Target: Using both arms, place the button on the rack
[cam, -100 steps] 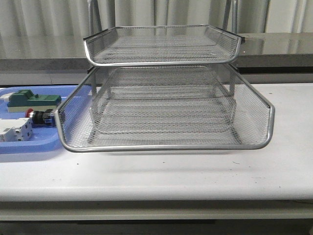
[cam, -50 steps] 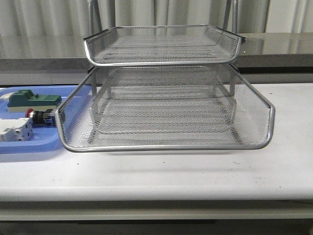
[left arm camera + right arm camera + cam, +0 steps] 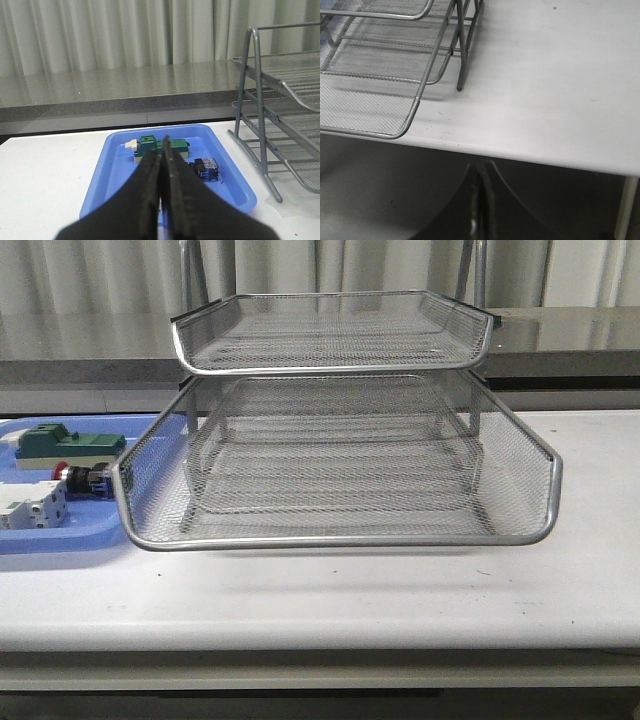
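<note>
The rack [image 3: 335, 440] is standing in the middle of the white table [image 3: 400, 590], its wire-mesh tiers stepping out toward the near edge. To its left a blue tray [image 3: 60, 535] is lying flat on the table, its right side tucked behind the rack's lowest tier. The button [image 3: 80, 478] is lying on its side in that tray, just beside the rack's left rim, with a green block [image 3: 65, 443] on its far side and a white breaker [image 3: 30, 508] on its near side. The left gripper [image 3: 162, 172] is hovering short of the tray's near end, its black fingers [image 3: 149, 190] pressed together and holding nothing. The right gripper [image 3: 480, 200] is hanging off the table's near right edge, fingers likewise closed and empty, with the rack's corner [image 3: 405, 125] off to its left.
</note>
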Robot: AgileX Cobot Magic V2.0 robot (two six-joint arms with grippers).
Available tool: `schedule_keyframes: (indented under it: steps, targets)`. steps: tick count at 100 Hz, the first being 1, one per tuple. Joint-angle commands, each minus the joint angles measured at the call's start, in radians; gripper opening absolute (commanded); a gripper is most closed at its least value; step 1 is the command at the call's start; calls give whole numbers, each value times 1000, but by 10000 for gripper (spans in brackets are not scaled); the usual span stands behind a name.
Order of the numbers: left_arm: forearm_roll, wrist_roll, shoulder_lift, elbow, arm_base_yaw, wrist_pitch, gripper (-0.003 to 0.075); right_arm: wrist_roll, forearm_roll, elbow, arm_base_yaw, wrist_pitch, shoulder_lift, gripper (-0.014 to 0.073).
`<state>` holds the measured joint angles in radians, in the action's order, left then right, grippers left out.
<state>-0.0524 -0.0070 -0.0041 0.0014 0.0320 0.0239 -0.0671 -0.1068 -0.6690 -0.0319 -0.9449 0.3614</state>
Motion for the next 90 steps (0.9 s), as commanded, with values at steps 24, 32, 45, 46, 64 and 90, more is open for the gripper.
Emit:
schedule_keyframes:
  steps: [24,32,45,46,64,90]
  targets:
    - [9,-6,-33,43,-3,-85,-20,-1,0,-30,6,63,10,-71]
    - [9,-6,-33,43,-3,-93,-20,-1,0,-30,6,63,10,-71]
    - [9,-6,-33,43,-3,-113,-20,-1,0,-30,6,63,10,-71]
    - [9,-6,-33,43,-3,-116,-20,-1,0,-30,6,63,10,-71]
    - [39,-6,-28,0,-3,-115,-20,-1,0,-30,6,63,10,-71]
    - [185,-6,121,-199,-3,8,-20,-1,0,-30,6,63,10,-71]
